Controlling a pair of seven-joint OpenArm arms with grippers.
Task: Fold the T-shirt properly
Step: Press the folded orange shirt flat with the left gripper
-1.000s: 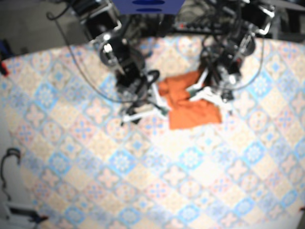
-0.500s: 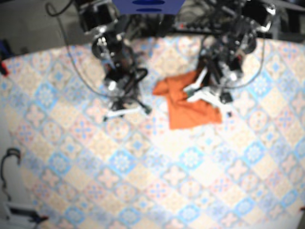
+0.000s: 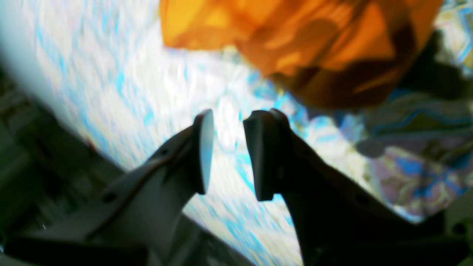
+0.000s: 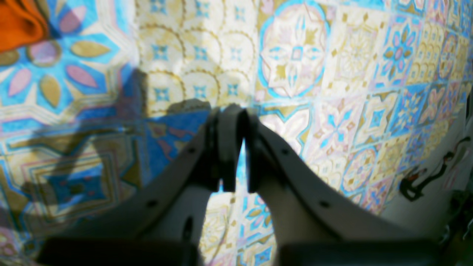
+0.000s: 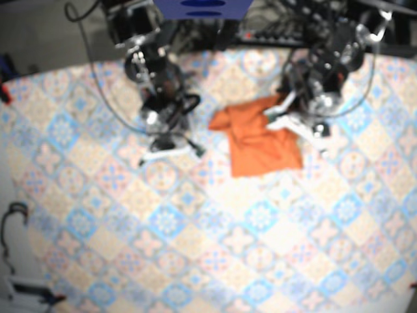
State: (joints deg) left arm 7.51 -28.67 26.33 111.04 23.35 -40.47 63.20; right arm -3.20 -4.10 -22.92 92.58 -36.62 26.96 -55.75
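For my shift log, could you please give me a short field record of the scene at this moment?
garment: orange T-shirt, rumpled, lying on patterned tablecloth
left gripper: jaws apart, empty, T-shirt just ahead
right gripper: jaws together, empty, over bare tablecloth apart from the T-shirt
fold: looks unfinished

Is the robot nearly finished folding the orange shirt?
Partly. Done: the shirt is already gathered into a small bundle, but its top-left corner looks lumpy. In hand: nothing; the left gripper is open and empty beside the shirt, and the right gripper is shut, off over the tablecloth. Left: smoothing that lumpy part flat.
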